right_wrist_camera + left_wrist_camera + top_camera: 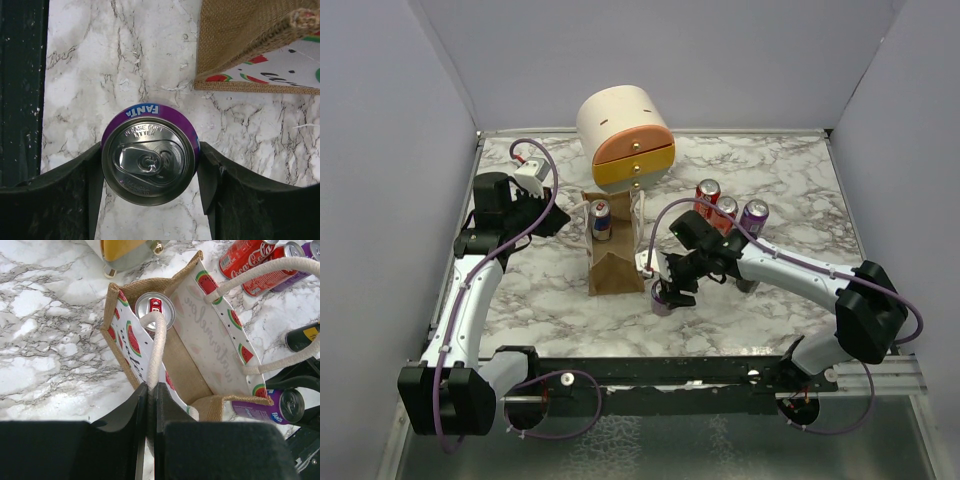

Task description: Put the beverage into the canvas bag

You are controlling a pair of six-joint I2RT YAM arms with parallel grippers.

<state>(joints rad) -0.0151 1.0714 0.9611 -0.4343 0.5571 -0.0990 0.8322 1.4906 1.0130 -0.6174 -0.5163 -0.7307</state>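
Note:
The canvas bag stands open at the table's middle, tan at its ends with a watermelon print outside on its long sides. A silver-topped can stands inside it at its far end. My left gripper is shut on the bag's near cream rope handle, at the bag's left side in the top view. My right gripper is shut on an upright purple Fanta can, fingers on both its sides. The gripper sits just outside the bag's near right corner. The top view shows that can beside the bag.
A cream-and-orange rounded drawer box stands behind the bag. Two red cans and another purple can stand to the right, behind my right arm. A dark can with a yellow label stands near them. Grey walls enclose the table.

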